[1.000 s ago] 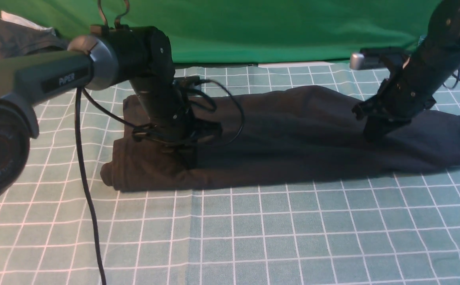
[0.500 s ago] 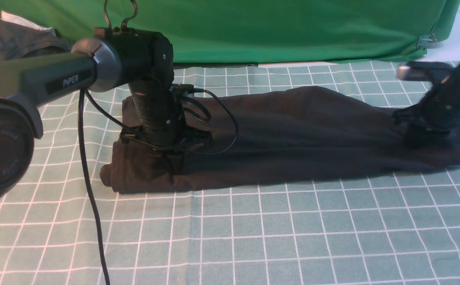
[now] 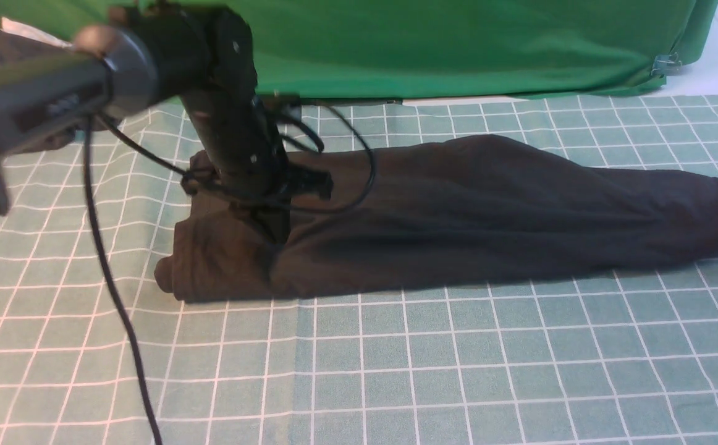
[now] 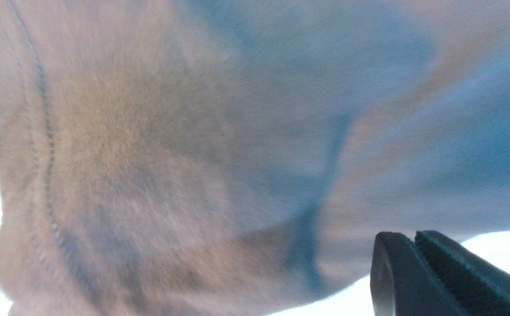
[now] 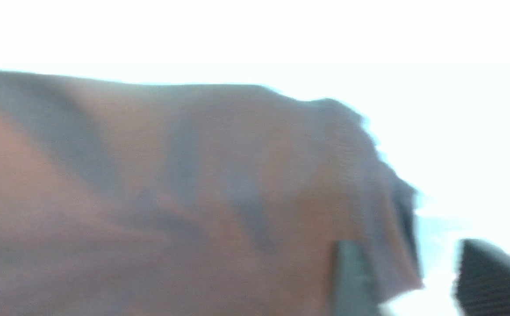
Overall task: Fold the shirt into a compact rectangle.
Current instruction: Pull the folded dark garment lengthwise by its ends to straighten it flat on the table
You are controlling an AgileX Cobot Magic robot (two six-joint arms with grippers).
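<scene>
The black shirt lies as a long folded strip across the checked cloth, from the left to the right edge of the front view. No logo or neck label shows. My left gripper points down over the strip's left end, just above the fabric. In the left wrist view it is shut, with no cloth visible between the tips, and the shirt fills the picture. My right gripper is open beside the shirt's end. The right arm is out of the front view.
The teal checked tablecloth covers the table. A green backdrop hangs behind it. A dark charcoal garment lies at the far left corner. The left arm's black cable trails down to the front edge.
The right arm rose over the shirt's right end and swung out of the front view to the right. The left arm rose and shifted slightly left above the shirt's left end.
</scene>
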